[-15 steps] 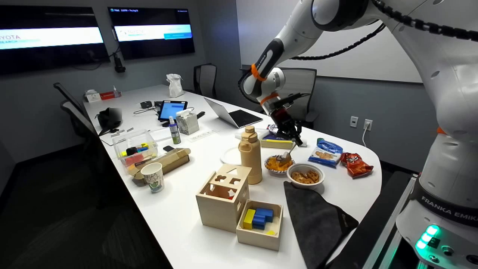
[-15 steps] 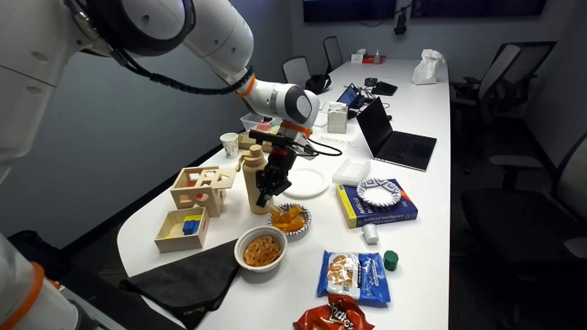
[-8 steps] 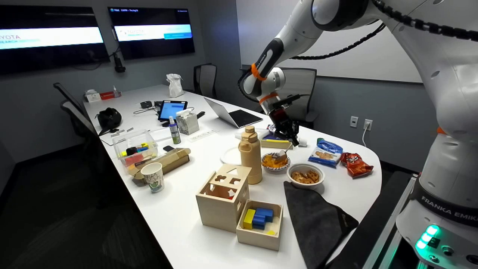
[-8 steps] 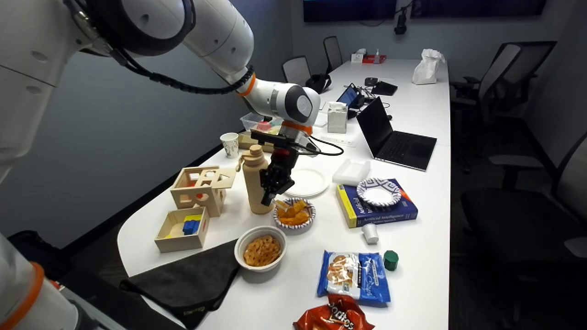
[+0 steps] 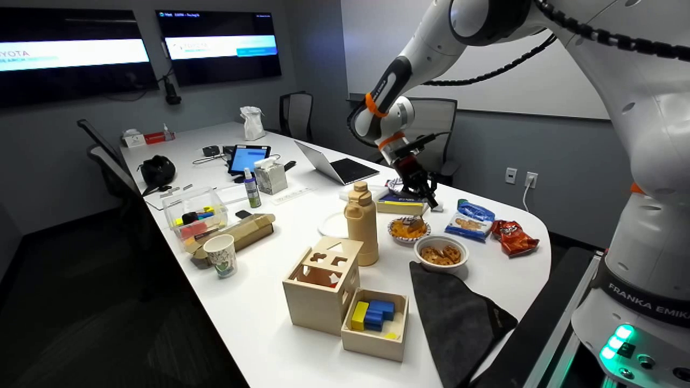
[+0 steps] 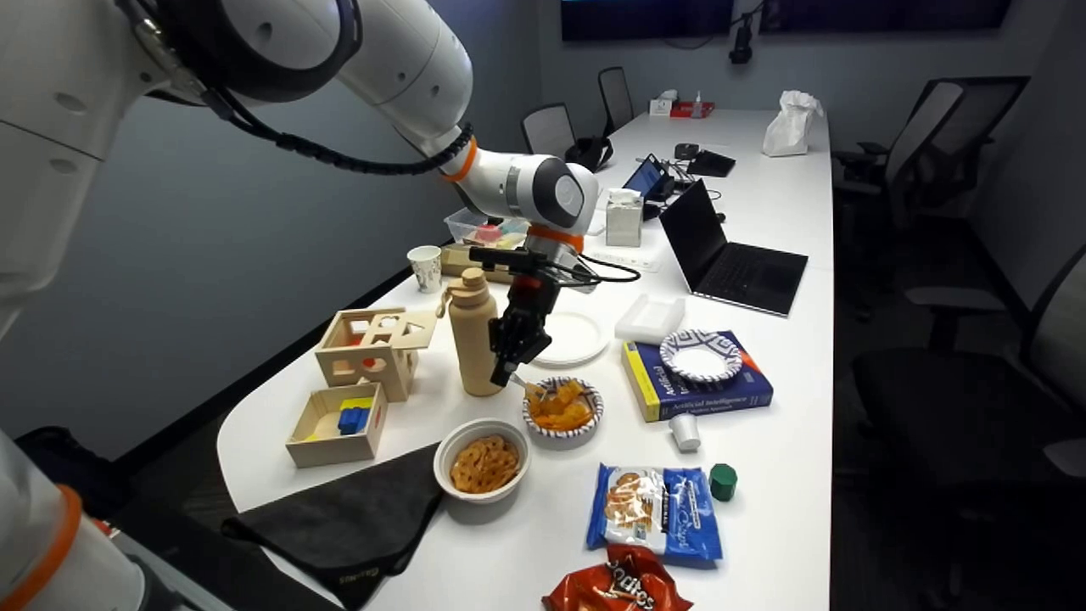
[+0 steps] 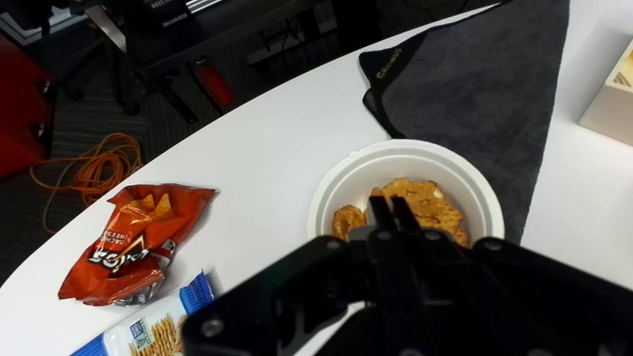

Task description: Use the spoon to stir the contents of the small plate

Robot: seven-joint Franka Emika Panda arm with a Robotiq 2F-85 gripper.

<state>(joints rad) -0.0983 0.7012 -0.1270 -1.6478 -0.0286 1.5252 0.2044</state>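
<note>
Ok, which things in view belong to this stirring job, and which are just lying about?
For the job:
gripper, closed on the spoon
small plate
orange food in it

Just lying about, among others:
pretzel bowl
second patterned plate, on the book
tan bottle
red snack packet
blue snack packet
dark cloth
wooden shape sorter
laptop

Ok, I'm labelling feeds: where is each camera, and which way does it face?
Wrist view: behind the hand, facing the white bowl; only the hand shows.
In an exterior view: raised beside the base, facing the wall screens and whiteboard; base, arm and hand show.
In an exterior view: raised beside the arm, facing along the table; arm and hand show.
Both exterior views share the small plate.
</note>
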